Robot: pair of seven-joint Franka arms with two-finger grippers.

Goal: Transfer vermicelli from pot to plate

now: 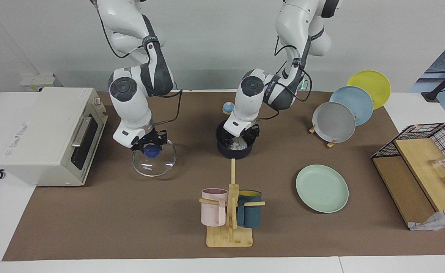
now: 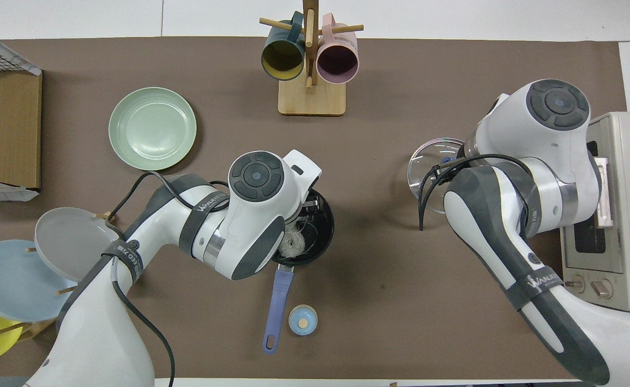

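Vermicelli [image 1: 237, 143] lies in pot [image 1: 234, 148]; left claw [image 1: 241, 137] is down inside, grip not discernible. Soft, light, slippery clump: take mid-bulk. Right claw [image 1: 151, 148] holds glass lid [image 1: 154, 158] by its knob, held above the desk [image 1: 131, 220]

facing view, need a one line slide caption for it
Left gripper reaches into the pot for the vermicelli; right gripper on the glass lid.
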